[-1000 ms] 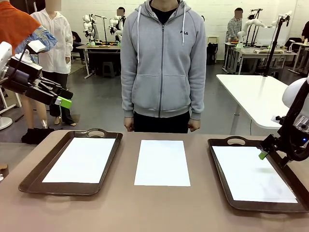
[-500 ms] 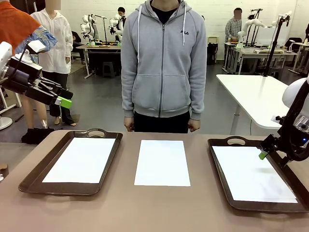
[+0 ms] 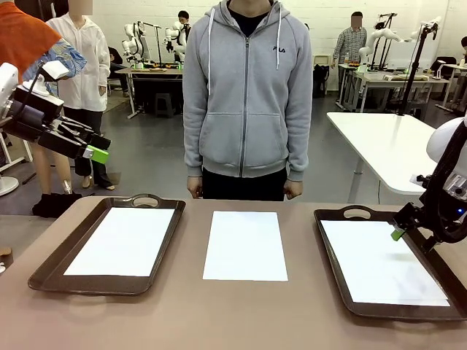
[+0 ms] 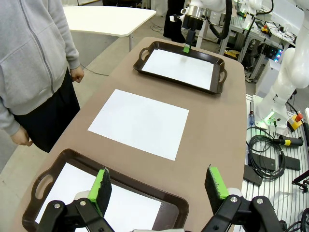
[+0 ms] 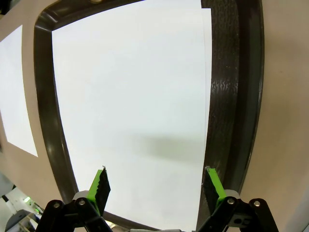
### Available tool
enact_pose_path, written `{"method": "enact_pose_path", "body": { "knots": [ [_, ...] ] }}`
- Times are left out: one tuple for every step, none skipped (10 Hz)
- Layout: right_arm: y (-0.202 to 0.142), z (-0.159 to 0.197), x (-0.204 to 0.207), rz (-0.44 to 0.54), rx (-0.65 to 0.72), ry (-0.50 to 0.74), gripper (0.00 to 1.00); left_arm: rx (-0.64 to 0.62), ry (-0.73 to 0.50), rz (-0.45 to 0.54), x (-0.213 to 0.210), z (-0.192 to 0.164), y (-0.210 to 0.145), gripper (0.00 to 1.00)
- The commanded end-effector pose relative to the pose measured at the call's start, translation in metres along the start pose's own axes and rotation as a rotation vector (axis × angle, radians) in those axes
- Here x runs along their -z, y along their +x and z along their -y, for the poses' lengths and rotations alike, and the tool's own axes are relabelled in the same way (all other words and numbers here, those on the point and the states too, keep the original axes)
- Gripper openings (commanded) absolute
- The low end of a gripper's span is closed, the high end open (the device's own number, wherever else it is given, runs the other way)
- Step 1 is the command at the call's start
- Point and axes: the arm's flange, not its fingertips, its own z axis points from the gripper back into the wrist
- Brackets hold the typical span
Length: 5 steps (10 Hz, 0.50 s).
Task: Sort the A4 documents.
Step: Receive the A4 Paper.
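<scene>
Thin white A4 paper sheets are laid in three places: one (image 3: 245,245) bare at the brown table's (image 3: 219,313) middle, one inside each dark brown handled tray (image 3: 51,271) (image 3: 332,255) towards its ends, apparently as sorting bins. The left hand (image 4: 159,186) is held released above the left tray; the right hand (image 5: 154,188), likewise released and empty, is held over the right tray's sheet (image 5: 130,106).

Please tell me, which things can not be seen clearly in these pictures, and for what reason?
- Right tray, front view: near right corner cut off by the picture edge.
- Paper in the right tray, right wrist view: one sheet or a stack, the edges are too thin to tell.
- Left tray, left wrist view: near part hidden behind the left gripper, open.
- Right gripper: open, its height above the paper is unclear.
</scene>
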Motion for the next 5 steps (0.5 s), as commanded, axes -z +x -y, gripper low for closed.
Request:
{"method": "enact_pose_path", "body": {
  "knots": [
    [-0.025,0.002,-0.031,0.233,-0.003,-0.132,1.0,0.006,-0.005,0.007,0.0,0.0,-0.001,1.0],
    [-0.046,0.003,-0.064,0.389,-0.028,-0.284,1.0,0.006,-0.005,0.007,0.0,0.0,-0.001,1.0],
    [-0.067,0.002,-0.092,0.486,-0.055,-0.357,1.0,0.006,-0.005,0.007,0.0,0.0,-0.001,1.0],
    [-0.084,-0.001,-0.116,0.569,-0.088,-0.357,1.0,0.006,-0.005,0.007,0.0,0.0,-0.001,1.0],
    [-0.102,-0.008,-0.14,0.622,-0.148,-0.288,1.0,0.006,-0.005,0.007,0.0,0.0,-0.001,1.0]
  ]
}}
